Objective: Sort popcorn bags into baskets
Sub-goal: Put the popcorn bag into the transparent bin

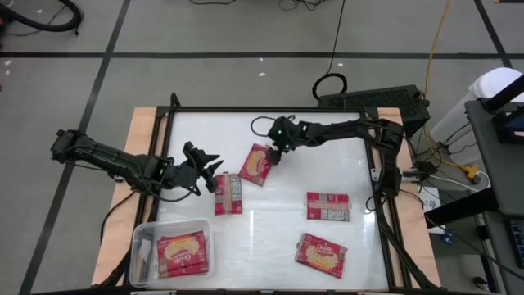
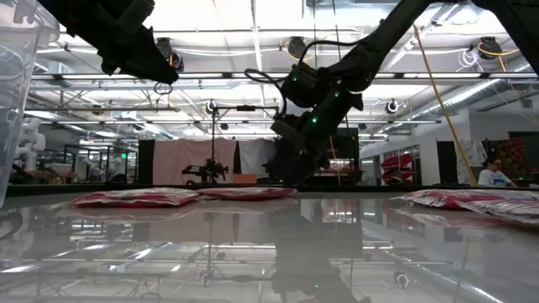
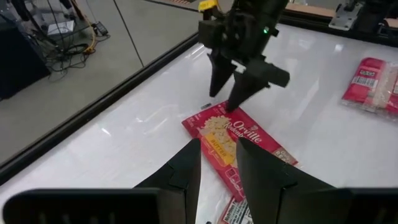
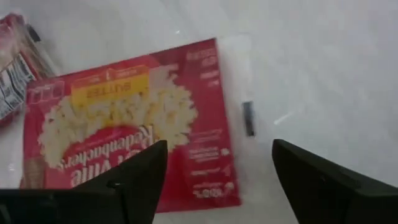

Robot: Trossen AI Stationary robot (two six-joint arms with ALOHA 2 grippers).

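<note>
A red popcorn bag (image 1: 255, 165) lies picture side up on the white table, left of centre toward the far edge. My right gripper (image 4: 217, 180) stands open just over its far end, one finger over the bag (image 4: 130, 118) and one over bare table. My left gripper (image 1: 211, 162) hangs partly closed to the bag's left with nothing between its fingers (image 3: 186, 168). A second bag (image 1: 228, 195) lies back side up just below it. The clear basket (image 1: 139, 246) sits at the near left corner with bags lying flat inside.
Two more bags lie on the table's right half, one back side up (image 1: 328, 206) and one picture side up (image 1: 321, 252) near the front edge. A small dark mark (image 4: 249, 118) lies on the clear end seam of the far bag. A black frame (image 1: 246, 110) borders the table.
</note>
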